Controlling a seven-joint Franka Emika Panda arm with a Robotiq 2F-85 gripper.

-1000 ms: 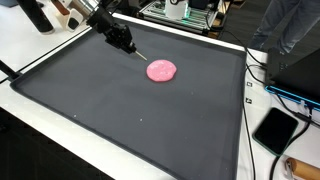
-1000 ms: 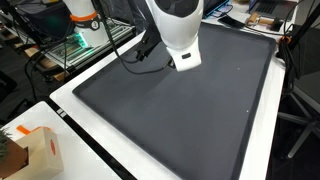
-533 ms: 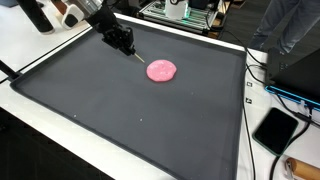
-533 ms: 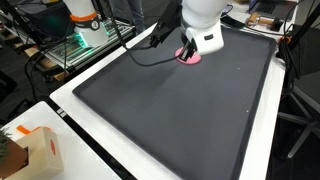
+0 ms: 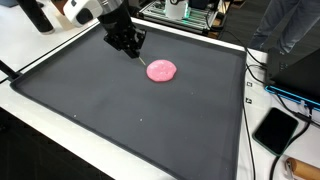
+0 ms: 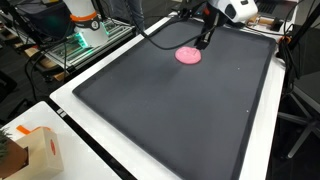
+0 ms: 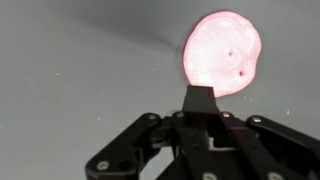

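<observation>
Hand (image 5: pixel 140 58) hovers beside pink disc (image 5: pixel 161 70), near the mat (image 5: pixel 200 55) edge.

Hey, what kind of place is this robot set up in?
Most likely a robotics lab or workshop: a metal equipment rack with wiring stands by the white table, loose black cables trail off its edge, and a dark grey mat covers the top.
</observation>
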